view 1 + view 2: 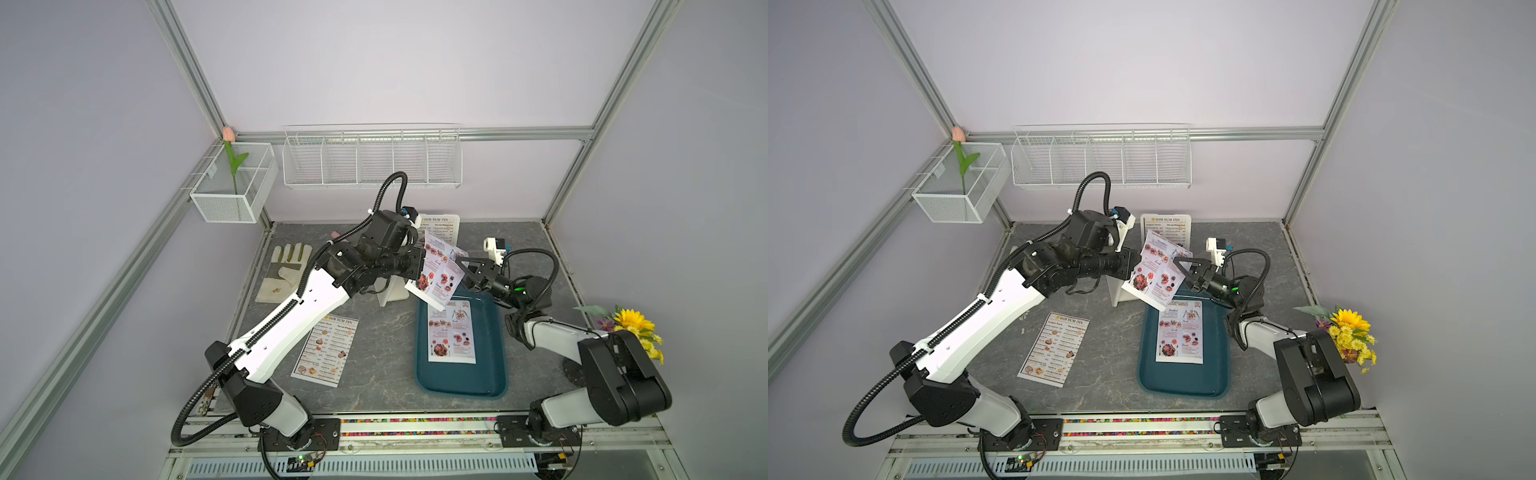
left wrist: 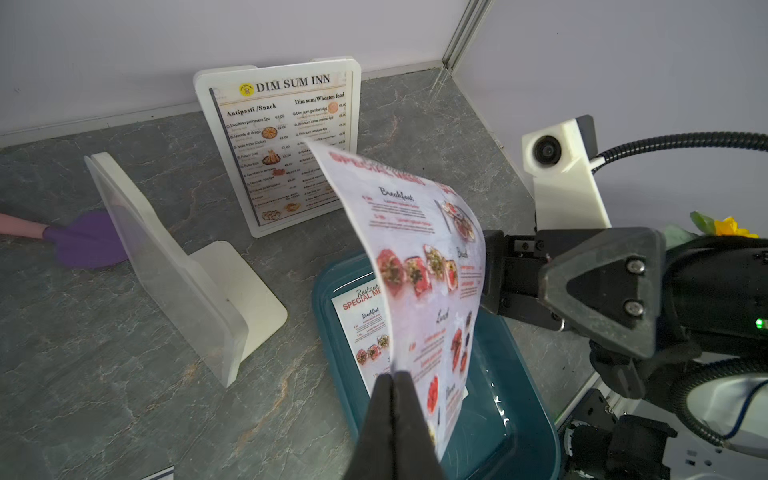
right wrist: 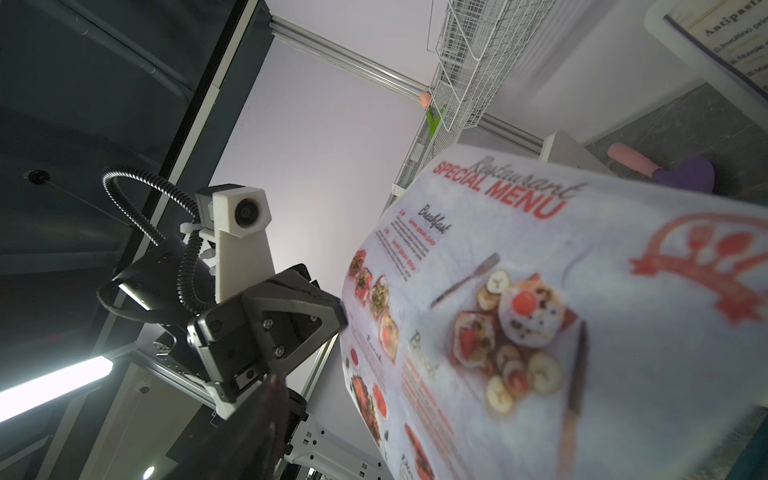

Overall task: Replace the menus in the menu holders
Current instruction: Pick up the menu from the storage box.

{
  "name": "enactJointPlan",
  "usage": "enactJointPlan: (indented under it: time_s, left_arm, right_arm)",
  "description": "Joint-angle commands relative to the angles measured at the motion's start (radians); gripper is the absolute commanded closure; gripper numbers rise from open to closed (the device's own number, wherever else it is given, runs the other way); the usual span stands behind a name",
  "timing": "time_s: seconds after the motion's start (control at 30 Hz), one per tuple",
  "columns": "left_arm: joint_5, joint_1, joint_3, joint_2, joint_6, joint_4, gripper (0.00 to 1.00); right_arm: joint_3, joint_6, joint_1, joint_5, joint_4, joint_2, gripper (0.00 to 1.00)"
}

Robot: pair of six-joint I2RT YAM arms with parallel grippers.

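Note:
My left gripper (image 2: 394,376) is shut on the lower edge of a "SPECIAL MENU" sheet (image 1: 440,270), which curls in the air above the far end of the teal tray (image 1: 461,382). My right gripper (image 1: 460,273) is open, its jaws straddling that sheet's right edge (image 3: 540,311). A second special menu (image 1: 452,334) lies in the tray. One menu holder (image 2: 282,145) at the back wall holds a "DIM SUM INN" menu. The other menu holder (image 2: 174,270) stands empty left of the tray. Another Dim Sum Inn menu (image 1: 326,351) lies flat on the table.
A work glove (image 1: 282,270) lies at the table's left. Yellow flowers (image 1: 636,328) stand at the right edge. A wire rack (image 1: 372,158) hangs on the back wall and a mesh box with a tulip (image 1: 235,183) on the left wall. A purple and pink utensil (image 2: 83,239) lies behind the empty holder.

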Motion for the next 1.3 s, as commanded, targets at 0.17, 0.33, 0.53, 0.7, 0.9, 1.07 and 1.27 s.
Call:
enactJointPlan:
  time_s: [0.17, 0.33, 0.53, 0.7, 0.9, 1.07, 1.27]
  left_arm:
    - [-0.008, 0.004, 0.002, -0.030, 0.004, -0.005, 1.00]
    - [-0.012, 0.004, -0.007, -0.034, 0.004, -0.002, 1.00]
    - [-0.016, 0.007, -0.047, -0.055, -0.002, 0.018, 1.00]
    - [-0.011, 0.012, -0.070, -0.057, -0.004, 0.037, 1.00]
    - [-0.001, 0.021, -0.098, -0.061, -0.008, 0.064, 1.00]
    - [-0.003, 0.028, -0.121, -0.061, -0.012, 0.085, 1.00]
    - [-0.033, 0.037, -0.156, -0.073, -0.026, 0.102, 0.94]
  right_arm:
    - [0.008, -0.015, 0.001, -0.011, 0.029, -0.047, 0.32]
    - [0.004, -0.018, 0.001, 0.001, 0.014, -0.051, 0.46]
    - [0.000, -0.042, 0.001, 0.027, -0.046, -0.081, 0.59]
    - [0.011, -0.109, 0.001, 0.035, -0.185, -0.139, 0.67]
    - [0.060, -0.241, 0.012, 0.035, -0.429, -0.218, 0.77]
    - [0.134, -0.407, 0.043, 0.075, -0.729, -0.286, 0.85]
    - [0.215, -0.561, 0.088, 0.157, -0.999, -0.348, 0.93]
